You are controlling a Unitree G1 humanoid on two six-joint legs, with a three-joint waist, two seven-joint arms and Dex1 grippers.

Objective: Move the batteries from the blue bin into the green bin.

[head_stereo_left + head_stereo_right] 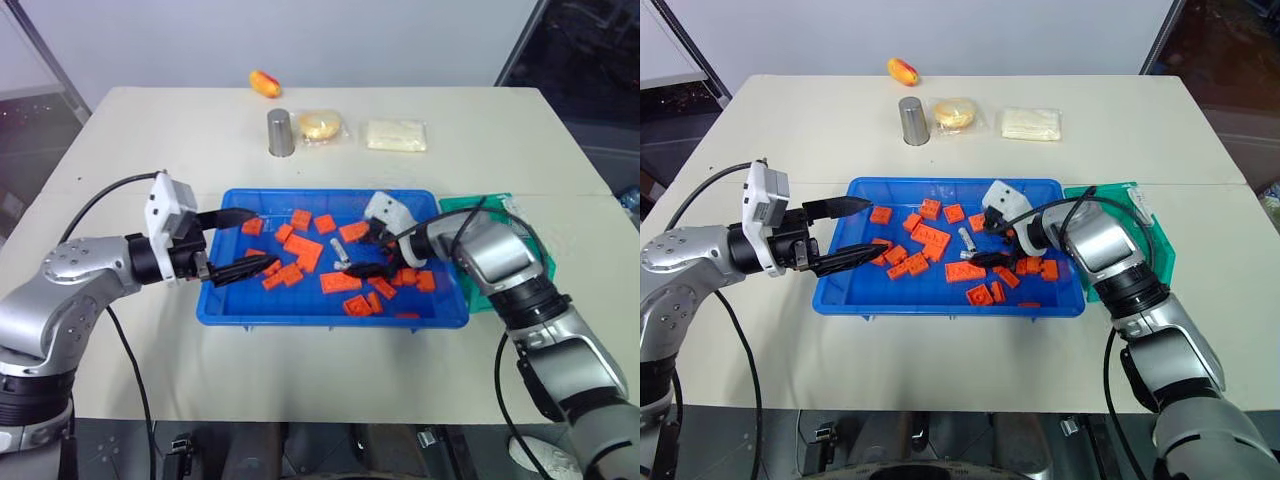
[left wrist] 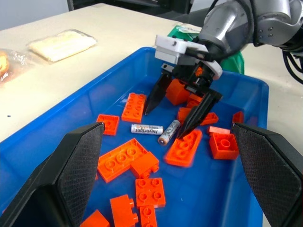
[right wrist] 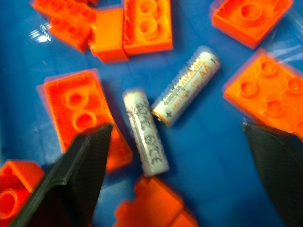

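Observation:
Two silver batteries [image 3: 147, 137] [image 3: 187, 92] lie side by side on the floor of the blue bin [image 1: 230, 305], among scattered orange bricks [image 1: 300, 245]. My right gripper [image 1: 355, 255] hangs open just above the batteries, one finger [image 2: 154, 97] on each side of them, holding nothing. My left gripper [image 1: 267, 237] is open and empty over the bin's left part, pointing toward the batteries. The green bin [image 1: 495, 212] stands right of the blue bin, partly hidden by my right arm.
At the back of the table stand a steel cup [image 1: 281, 133], a wrapped bun [image 1: 320, 125], a white packet [image 1: 397, 135] and a yellow-red fruit [image 1: 264, 83]. Bricks crowd close around the batteries.

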